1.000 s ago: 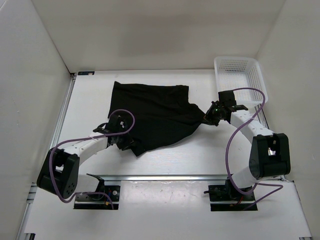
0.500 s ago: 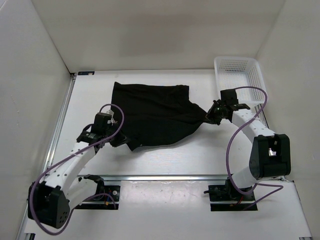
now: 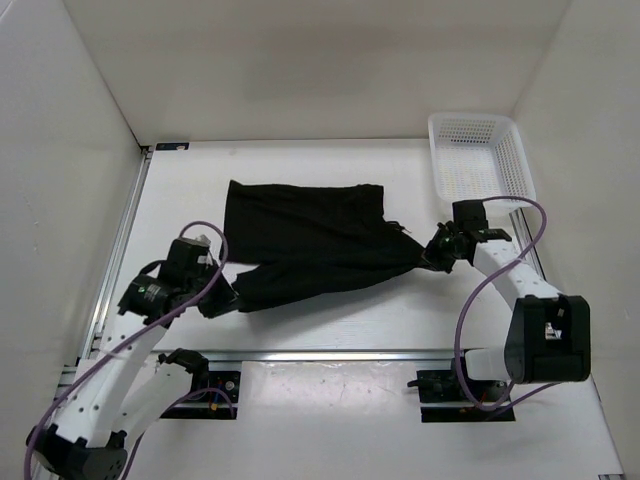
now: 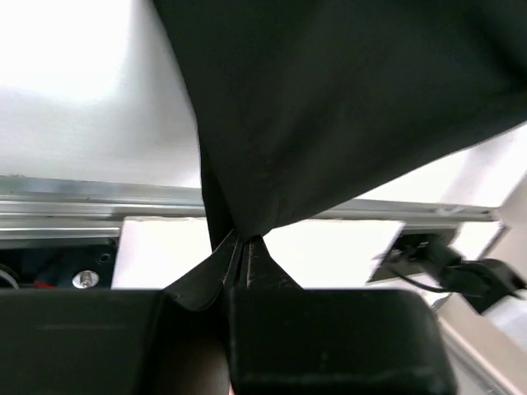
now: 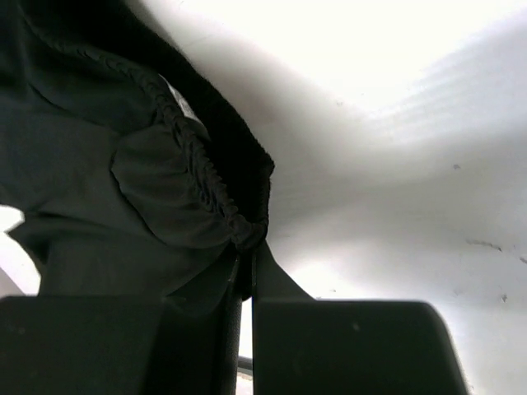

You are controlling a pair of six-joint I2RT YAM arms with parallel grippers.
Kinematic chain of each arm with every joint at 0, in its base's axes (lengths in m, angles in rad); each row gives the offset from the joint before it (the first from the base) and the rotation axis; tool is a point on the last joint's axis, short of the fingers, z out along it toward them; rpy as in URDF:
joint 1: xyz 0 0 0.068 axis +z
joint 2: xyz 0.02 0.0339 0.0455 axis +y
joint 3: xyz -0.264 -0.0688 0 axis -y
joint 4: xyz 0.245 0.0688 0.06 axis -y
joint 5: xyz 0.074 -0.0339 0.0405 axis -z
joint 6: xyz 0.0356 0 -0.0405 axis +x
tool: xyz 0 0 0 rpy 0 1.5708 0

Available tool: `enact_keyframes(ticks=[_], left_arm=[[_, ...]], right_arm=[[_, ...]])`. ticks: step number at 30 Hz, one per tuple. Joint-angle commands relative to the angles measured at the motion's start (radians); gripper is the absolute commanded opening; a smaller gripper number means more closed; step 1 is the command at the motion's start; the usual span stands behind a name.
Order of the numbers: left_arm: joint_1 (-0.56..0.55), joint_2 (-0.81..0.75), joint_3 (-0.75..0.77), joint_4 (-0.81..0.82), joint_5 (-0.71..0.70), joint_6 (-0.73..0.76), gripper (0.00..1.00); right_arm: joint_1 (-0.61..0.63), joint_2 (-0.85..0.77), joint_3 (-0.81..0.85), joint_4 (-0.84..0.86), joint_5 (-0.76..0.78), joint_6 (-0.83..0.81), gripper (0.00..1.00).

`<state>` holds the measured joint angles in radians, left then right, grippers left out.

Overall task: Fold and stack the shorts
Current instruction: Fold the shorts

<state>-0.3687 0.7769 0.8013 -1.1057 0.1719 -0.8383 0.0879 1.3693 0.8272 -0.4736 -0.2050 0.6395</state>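
Looking down from above, I see the shorts [image 3: 310, 235] lying across the middle of the desk [image 3: 400, 310], stretched between my two arms. My left fingers [image 4: 239, 262] are pressed fully together on the near left corner of the cloth, which fans out from the tips. My right fingers [image 5: 257, 271] are clamped just as tight, pinching the gathered elastic waistband at the right end of the shorts. A white basket [image 3: 470, 120] sits at the far right corner of the desk, apart from the shorts.
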Motion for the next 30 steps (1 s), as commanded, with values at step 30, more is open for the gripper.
enact_keyframes(ticks=[30], left_arm=[[0.392,1.076,1.116,0.049,-0.16,0.263,0.1]], right_arm=[[0.067,0.583,0.941,-0.077,-0.031,0.063,0.0]])
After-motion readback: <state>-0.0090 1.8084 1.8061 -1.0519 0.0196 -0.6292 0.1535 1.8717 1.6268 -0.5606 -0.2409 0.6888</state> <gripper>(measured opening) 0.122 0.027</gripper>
